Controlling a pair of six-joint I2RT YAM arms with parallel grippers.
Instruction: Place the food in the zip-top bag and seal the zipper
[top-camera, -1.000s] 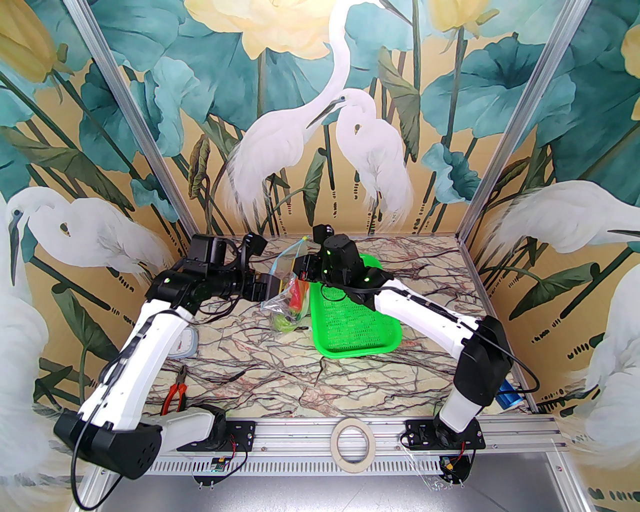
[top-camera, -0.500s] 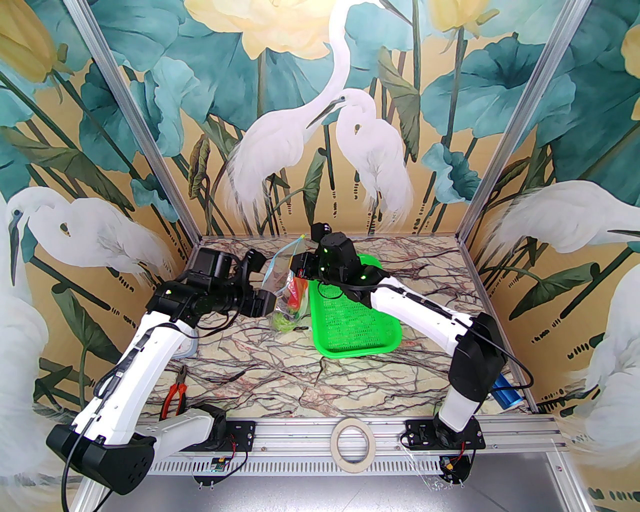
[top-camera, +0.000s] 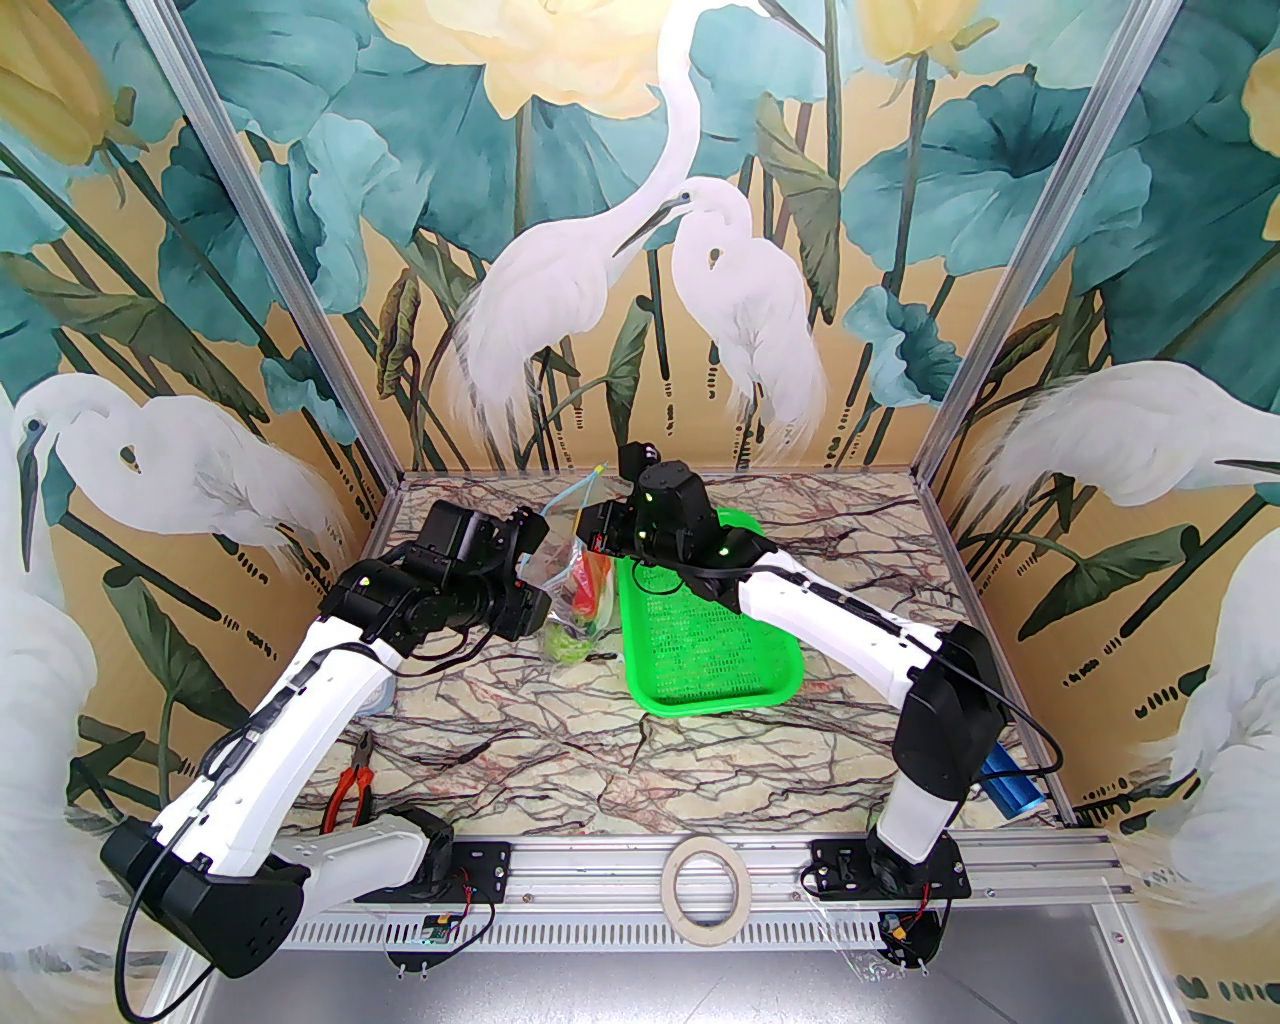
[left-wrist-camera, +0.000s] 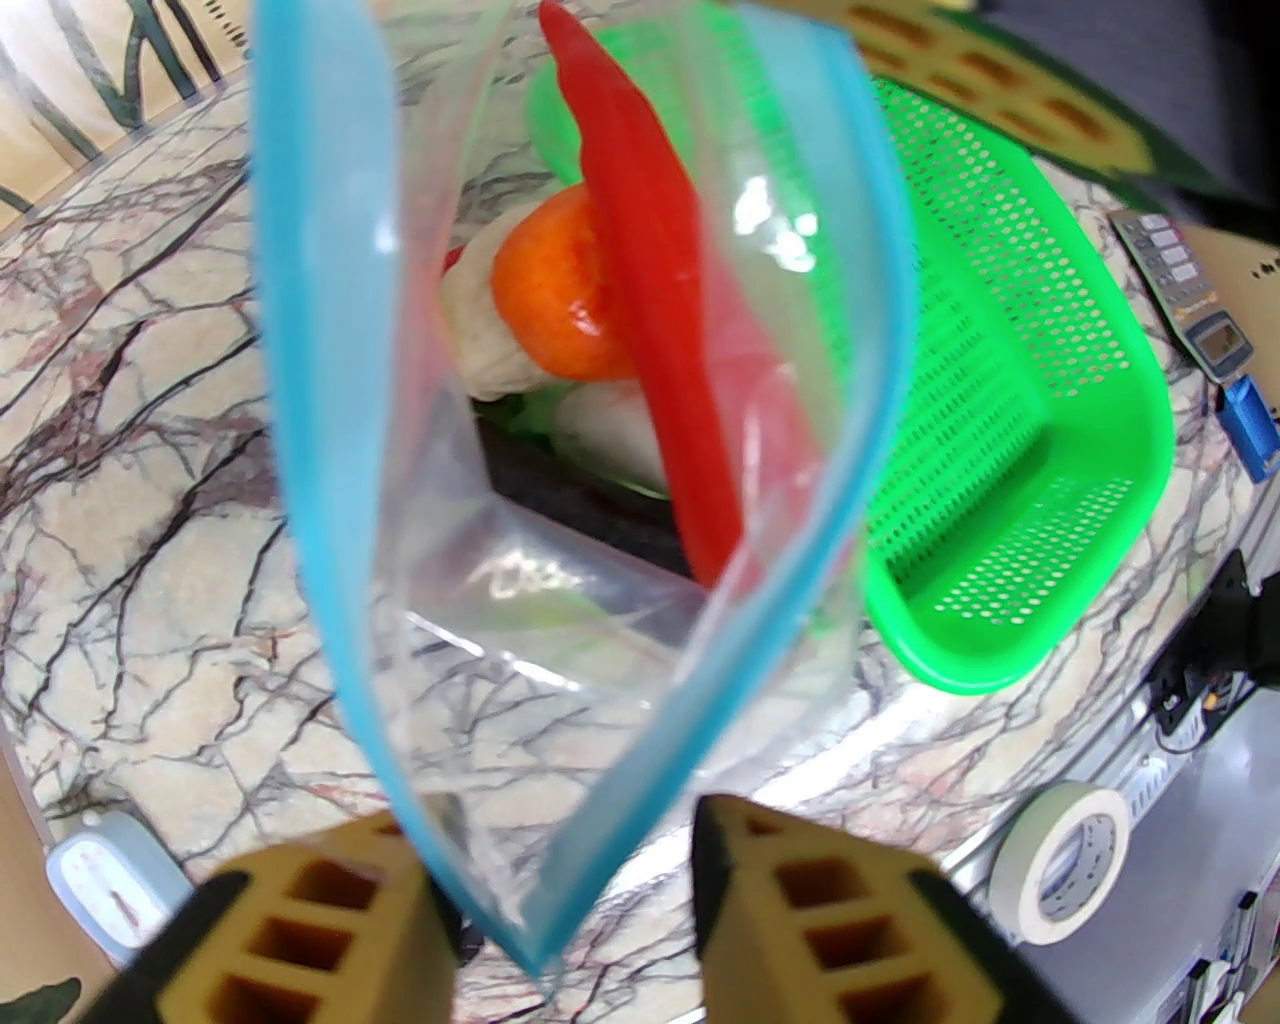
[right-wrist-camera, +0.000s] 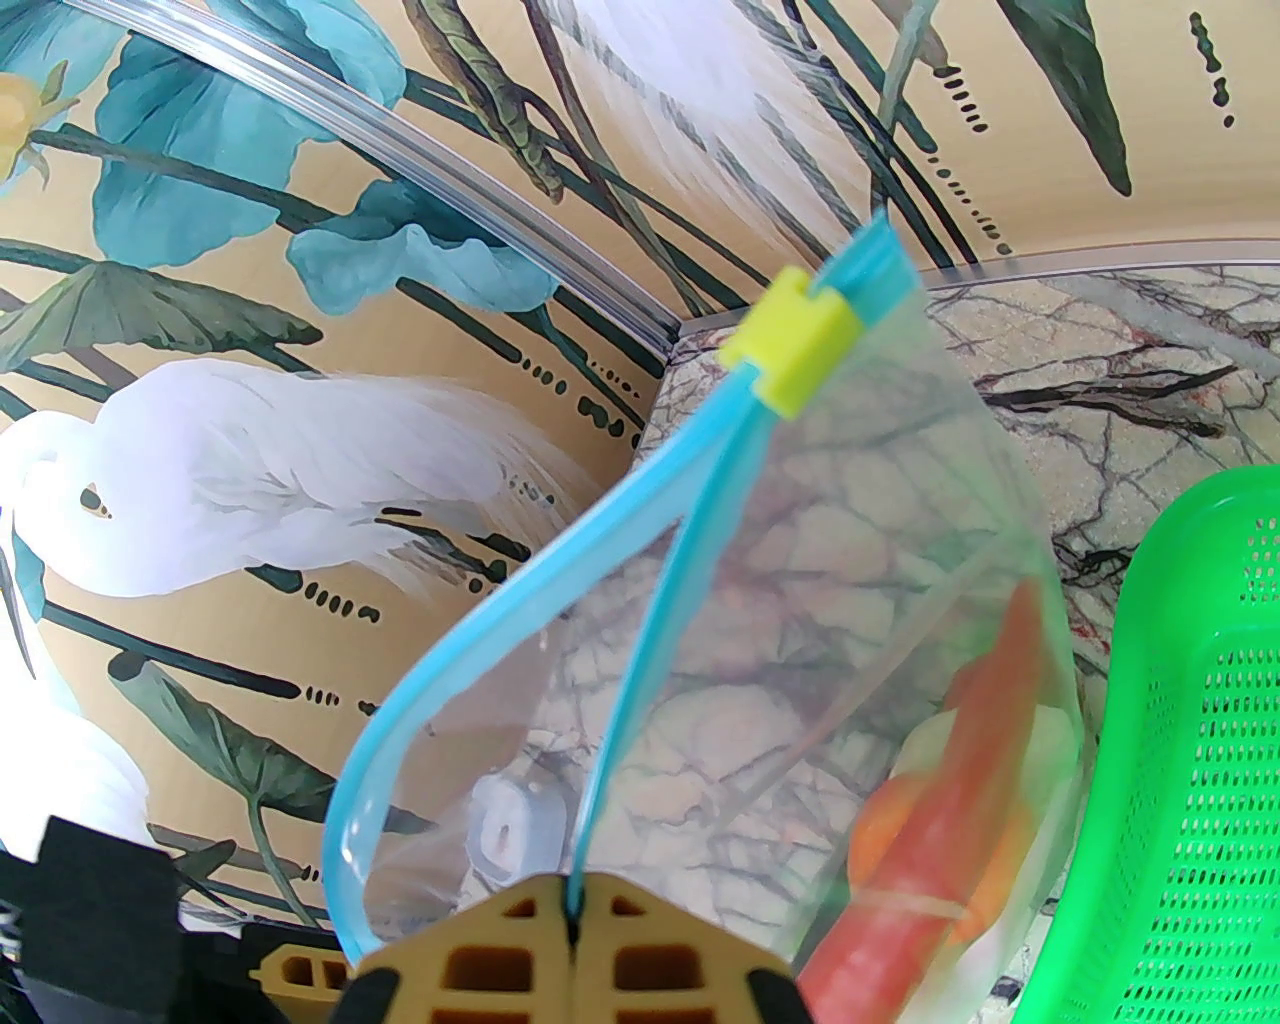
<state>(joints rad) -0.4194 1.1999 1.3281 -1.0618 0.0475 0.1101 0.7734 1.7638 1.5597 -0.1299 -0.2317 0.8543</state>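
The zip-top bag (top-camera: 560, 565) is being held up beside the basket (top-camera: 715, 703). The right wrist view is showing the right gripper (right-wrist-camera: 572, 900) pinching the zipper (right-wrist-camera: 585, 535). The left wrist view is showing the left gripper (left-wrist-camera: 555, 820) spread around the mouth, with food (left-wrist-camera: 640, 300) inside.

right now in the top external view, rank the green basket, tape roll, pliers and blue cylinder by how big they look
1. green basket, clearly largest
2. tape roll
3. pliers
4. blue cylinder, smallest, though partly hidden
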